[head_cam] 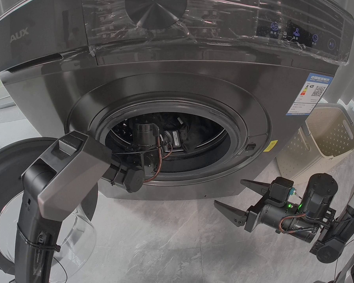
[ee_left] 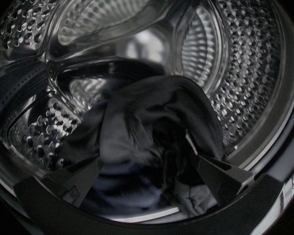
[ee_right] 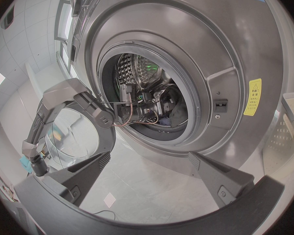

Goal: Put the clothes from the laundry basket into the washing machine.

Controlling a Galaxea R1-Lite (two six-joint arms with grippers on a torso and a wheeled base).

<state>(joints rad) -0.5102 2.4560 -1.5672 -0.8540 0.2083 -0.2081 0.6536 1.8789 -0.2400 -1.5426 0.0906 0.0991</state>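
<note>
Washing machine (head_cam: 177, 79) is sitting front and centre, with its door (head_cam: 4, 185) hanging open on the left. Laundry basket (head_cam: 334, 138) is standing just beside the machine on the right; can't tell what's inside. Left arm (head_cam: 67, 177) is bending at the elbow and reaching through the opening, wrist inside the drum (ee_left: 251, 66). Left gripper (ee_left: 147, 160) is pointing deep into the drum, fingers spread wide, gripping nothing. Right gripper (head_cam: 229, 192) is hovering low over the floor (head_cam: 165, 240) in front of the machine, near the basket, jaws apart and empty. Dark clothes (ee_left: 160, 115) are lying heaped in the drum bottom, just ahead of the left fingertips.
</note>
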